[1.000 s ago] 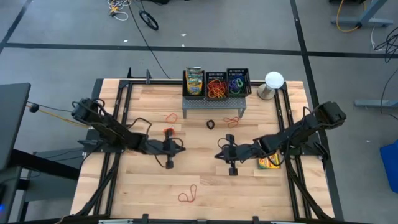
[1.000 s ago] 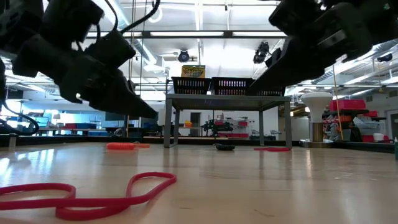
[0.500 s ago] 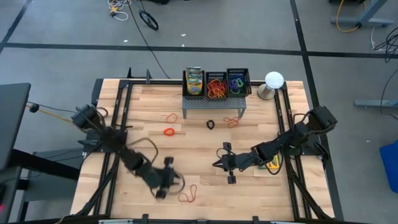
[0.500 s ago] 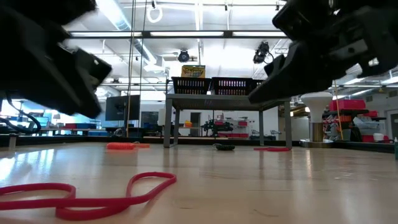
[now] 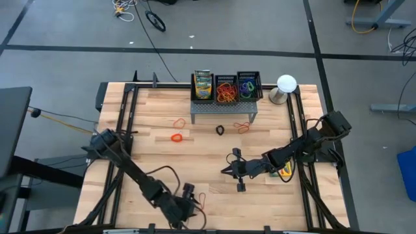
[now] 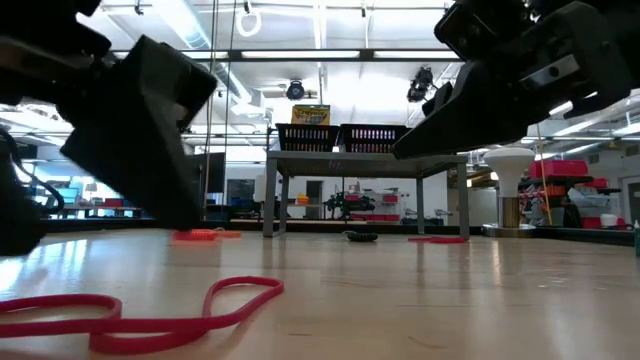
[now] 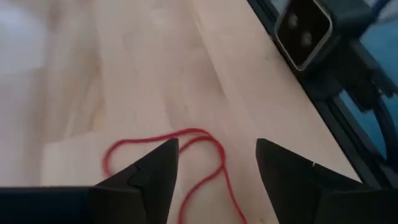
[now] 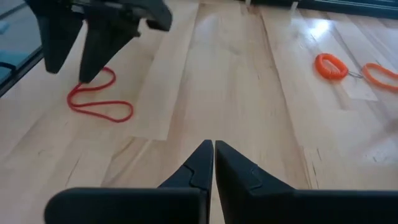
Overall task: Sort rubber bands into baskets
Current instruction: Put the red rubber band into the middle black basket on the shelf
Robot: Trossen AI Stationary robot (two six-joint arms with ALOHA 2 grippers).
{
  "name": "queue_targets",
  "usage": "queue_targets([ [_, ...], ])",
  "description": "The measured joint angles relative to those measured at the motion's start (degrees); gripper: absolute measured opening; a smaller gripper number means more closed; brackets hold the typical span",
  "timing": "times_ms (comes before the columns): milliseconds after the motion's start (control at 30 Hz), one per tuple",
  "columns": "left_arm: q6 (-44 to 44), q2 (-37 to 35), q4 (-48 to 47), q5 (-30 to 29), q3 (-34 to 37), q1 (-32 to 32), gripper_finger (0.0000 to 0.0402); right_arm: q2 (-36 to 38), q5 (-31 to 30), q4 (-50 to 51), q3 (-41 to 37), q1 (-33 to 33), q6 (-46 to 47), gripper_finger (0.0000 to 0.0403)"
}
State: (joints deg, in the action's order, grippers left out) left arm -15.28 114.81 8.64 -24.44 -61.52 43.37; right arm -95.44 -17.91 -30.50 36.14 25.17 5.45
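A red rubber band (image 5: pixel 197 202) lies flat near the table's front edge. My left gripper (image 7: pixel 217 155) is open just over it, one finger on each side of a loop of the band (image 7: pixel 200 144). My right gripper (image 5: pixel 226 170) hangs shut over the table's middle and holds nothing. Three black baskets sit on a grey stand (image 5: pixel 224 110) at the far edge. One basket (image 5: pixel 203 86) holds a crayon box, one (image 5: pixel 226 88) holds orange and red bands, and one (image 5: pixel 248 86) holds blue, green and purple bands.
Loose bands lie in front of the stand: two orange (image 5: pixel 177 137) (image 5: pixel 179 122), one black (image 5: pixel 220 130) and one red (image 5: pixel 242 126). A crayon box (image 5: pixel 281 171) lies under my right arm. A white round-topped object (image 5: pixel 286 88) stands at the far right.
My left gripper has swung from the table's middle toward the near edge and now stands over the red rubber band at the front. My right gripper has shifted a little toward the near edge. No band has moved.
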Motion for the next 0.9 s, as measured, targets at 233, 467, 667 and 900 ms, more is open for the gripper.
queue_targets([
  [233,-0.93,2.50,-9.61,5.16,-4.63,-1.98,0.0193,0.00,0.04,-0.22,0.00,0.00,-2.99,0.0027],
  [467,-1.22,2.46,-11.07,7.74,-4.78,-3.71,0.0092,0.00,0.07,-0.39,0.00,0.00,-3.89,0.0027],
  [667,5.42,2.12,-11.60,9.31,-4.78,-3.95,0.0009,0.00,0.07,-0.88,0.00,0.00,-4.89,0.0027],
  [900,11.20,-2.84,-17.40,6.36,-4.54,-3.60,0.0004,0.00,0.07,-1.06,0.00,0.00,-4.85,0.0027],
])
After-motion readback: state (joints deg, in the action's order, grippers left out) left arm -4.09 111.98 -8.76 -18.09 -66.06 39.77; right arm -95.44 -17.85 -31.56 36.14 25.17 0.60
